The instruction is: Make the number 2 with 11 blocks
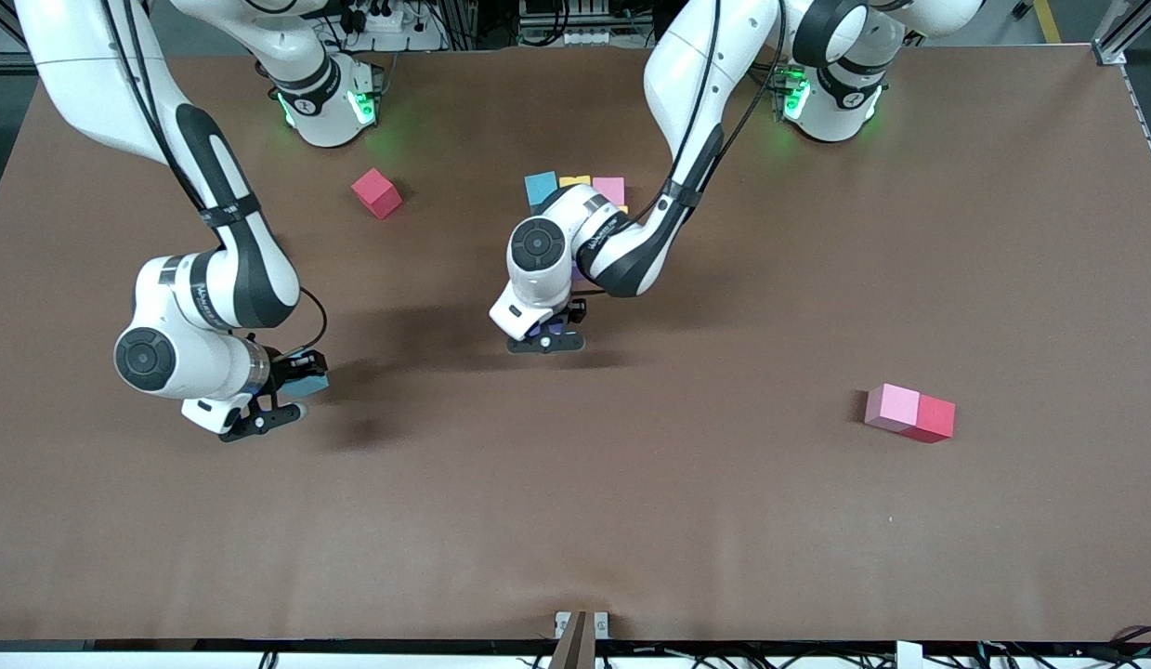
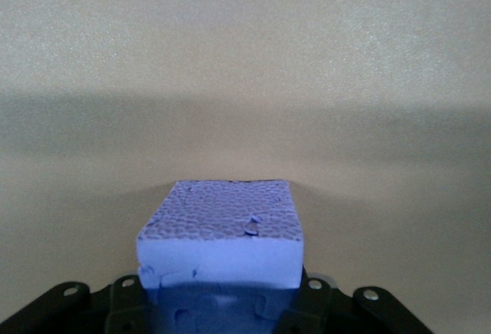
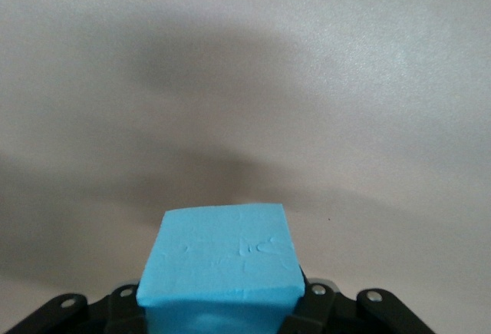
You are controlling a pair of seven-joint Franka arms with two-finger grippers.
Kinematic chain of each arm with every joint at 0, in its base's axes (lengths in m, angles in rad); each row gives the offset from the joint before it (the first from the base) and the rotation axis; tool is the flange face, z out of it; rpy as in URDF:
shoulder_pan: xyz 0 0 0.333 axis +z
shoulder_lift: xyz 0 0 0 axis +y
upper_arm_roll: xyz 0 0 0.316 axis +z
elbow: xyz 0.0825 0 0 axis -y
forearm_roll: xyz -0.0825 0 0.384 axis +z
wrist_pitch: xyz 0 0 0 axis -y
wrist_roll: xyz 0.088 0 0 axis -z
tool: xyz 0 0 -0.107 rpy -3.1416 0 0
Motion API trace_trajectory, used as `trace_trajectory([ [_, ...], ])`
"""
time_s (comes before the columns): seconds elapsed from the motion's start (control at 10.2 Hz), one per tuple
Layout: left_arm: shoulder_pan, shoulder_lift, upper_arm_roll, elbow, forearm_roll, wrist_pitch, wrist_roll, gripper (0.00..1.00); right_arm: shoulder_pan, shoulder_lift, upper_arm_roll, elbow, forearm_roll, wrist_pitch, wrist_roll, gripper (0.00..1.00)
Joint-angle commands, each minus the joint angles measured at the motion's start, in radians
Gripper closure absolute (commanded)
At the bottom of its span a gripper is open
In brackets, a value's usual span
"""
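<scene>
Currently the left gripper (image 1: pixel 547 336), closed on 1 purple block (image 2: pixel 222 236), hangs just beside the block row (image 1: pixel 576 190). Right gripper (image 1: pixel 276 401) clamps 1 cyan block (image 3: pixel 221 256) well apart from that row. Foam judged light, soft, dentable: grip flat side faces, gently.

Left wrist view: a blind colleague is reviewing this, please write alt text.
The left hand grips a purple foam block, which fills the lower middle of the picture. Past it lies only the bare brown table, crossed by a broad shadow.
</scene>
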Motion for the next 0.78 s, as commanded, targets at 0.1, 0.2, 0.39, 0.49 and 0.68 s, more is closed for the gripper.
trace_trajectory([
  [0.1, -0.027, 0.041, 0.013, 0.008, -0.029, 0.002, -0.004, 0.5, 0.006, 0.013, -0.002, 0.03, 0.012, -0.007, -0.005, 1.0],
  [0.2, -0.034, 0.046, 0.013, 0.008, -0.029, 0.005, -0.021, 0.5, 0.006, 0.013, -0.002, 0.035, 0.012, -0.007, -0.005, 1.0],
  [0.39, -0.039, 0.045, 0.008, 0.006, -0.029, 0.003, -0.035, 0.5, 0.006, 0.017, -0.002, 0.038, 0.014, -0.007, -0.005, 1.0],
  [0.49, -0.039, 0.045, 0.007, 0.006, -0.029, 0.003, -0.037, 0.49, 0.006, 0.017, -0.002, 0.038, 0.015, -0.007, -0.005, 1.0],
  [0.68, -0.037, 0.048, 0.01, 0.006, -0.025, 0.003, -0.034, 0.17, 0.007, 0.017, -0.001, 0.038, 0.015, -0.005, -0.004, 1.0],
])
